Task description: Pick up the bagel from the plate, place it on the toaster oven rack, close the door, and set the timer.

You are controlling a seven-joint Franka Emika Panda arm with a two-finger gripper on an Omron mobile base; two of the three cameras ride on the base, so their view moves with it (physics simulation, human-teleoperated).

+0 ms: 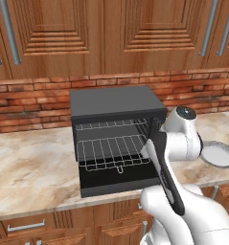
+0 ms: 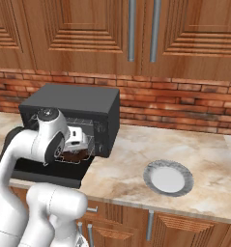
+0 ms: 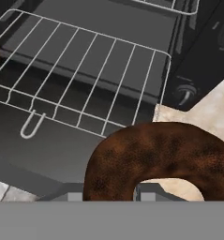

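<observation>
My gripper (image 2: 76, 152) is shut on the dark brown bagel (image 3: 160, 154), which it holds in front of the toaster oven (image 1: 116, 101) near its right side. In the hand view the bagel is between my fingertips. The silver wire toaster oven rack (image 3: 80, 79) is pulled partly out of the cavity and nothing lies on it (image 1: 113, 150). It is above and to the left of the bagel in the hand view. The black door (image 1: 118, 184) hangs open, lying flat under the rack. The white plate (image 2: 168, 177) with a grey rim sits bare on the counter to the oven's right.
A second wire rack (image 1: 111, 124) sits higher inside the oven. Control knobs (image 3: 183, 93) line the oven's right front panel, close to the bagel. Behind the oven is a brick wall (image 2: 175, 103), with wooden cabinets above. The marble counter (image 1: 29, 167) stretches left of the oven.
</observation>
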